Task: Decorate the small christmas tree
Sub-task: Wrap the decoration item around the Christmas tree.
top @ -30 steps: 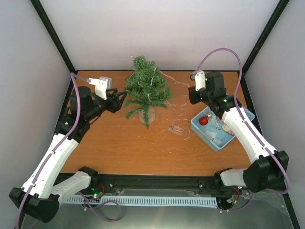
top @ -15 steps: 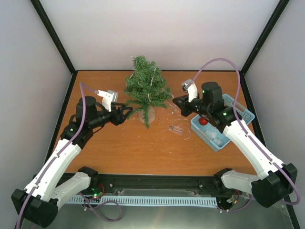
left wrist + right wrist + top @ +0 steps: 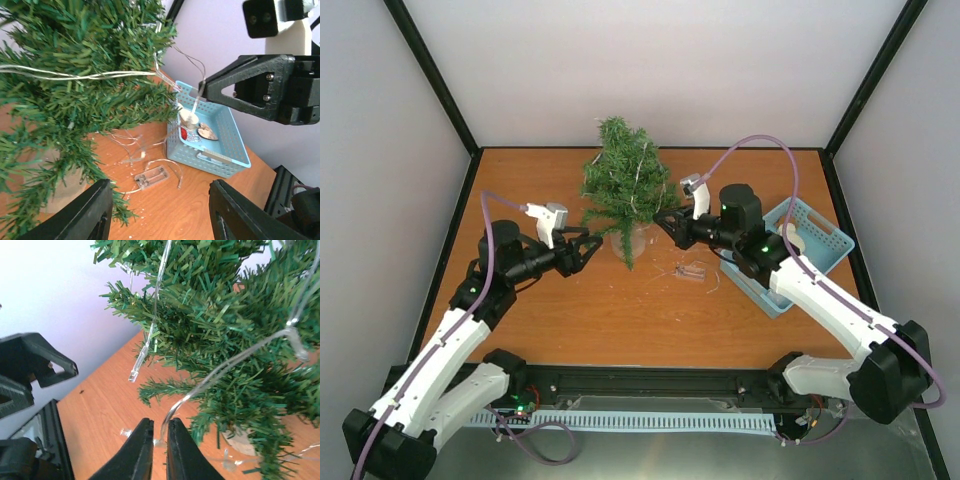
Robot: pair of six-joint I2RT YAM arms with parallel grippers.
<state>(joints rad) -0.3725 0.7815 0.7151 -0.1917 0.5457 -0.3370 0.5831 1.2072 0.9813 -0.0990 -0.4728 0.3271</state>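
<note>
Shows the small christmas tree (image 3: 625, 195) upright at the far middle of the desk (image 3: 570, 310), near the back edge, with bare wood to its left and in front. Finds the left gripper (image 3: 588, 248) just beside the lower left branches, fingers (image 3: 95, 212) spread wide and holding nothing. Finds the right gripper (image 3: 665, 226) just beside the lower right branches, fingers (image 3: 140, 450) pressed together on the thin light string (image 3: 220, 375) that loops up into the needles. Leaves only a narrow gap between the two grippers, filled by the low branches.

Crowds the right side: clear battery box (image 3: 692, 270) on the desk just in front and right of the tree, loose wire around it, blue basket (image 3: 820, 232) near the right edge, partly under the right forearm. Keeps open room along the near strip of the desk and across the left half.

Against half a second ago: brings the right gripper leftward from beside the basket to the tree, uncovering more of the basket. Shifts the left gripper slightly toward the near edge, arm drawn lower. Leaves tree, battery box and basket where they were.
</note>
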